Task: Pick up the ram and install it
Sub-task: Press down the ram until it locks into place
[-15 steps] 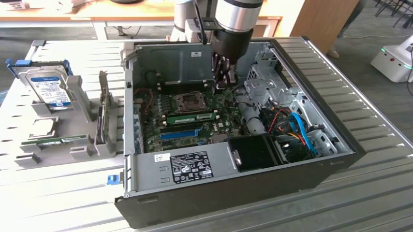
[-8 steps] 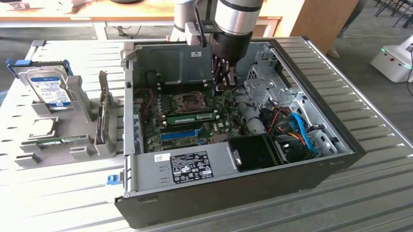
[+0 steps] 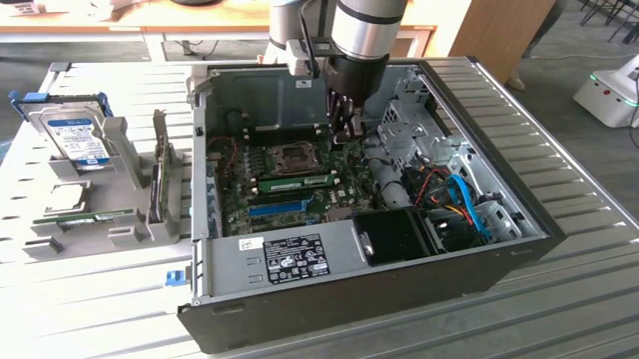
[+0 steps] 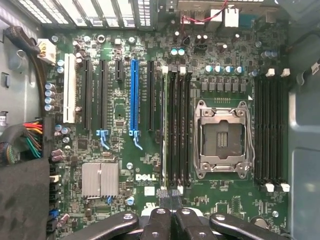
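Exterior view shows the pincer [image 3: 345, 136] low inside the open computer case [image 3: 399, 307], above the motherboard [image 3: 254, 161]. Its fingers are pressed together and they grip nothing. The ram [image 3: 299, 182] sits on edge in a slot beside the CPU socket [image 3: 296, 155], with one end close to the fingertips; if they touch, I cannot tell. At the exterior view's left a hard drive [image 3: 78, 134] stands in a grey holder [image 3: 120, 161] on the counter [image 3: 90, 299]. At the right, blue and orange cables [image 3: 465, 202] crowd the case corner.

The shut gripper [image 4: 169, 195] hovers over the motherboard [image 4: 120, 107], fingertips together at one end of the ram [image 4: 164, 130], which stands edge-on between the blue slot [image 4: 134, 95] and the CPU socket [image 4: 222, 140].
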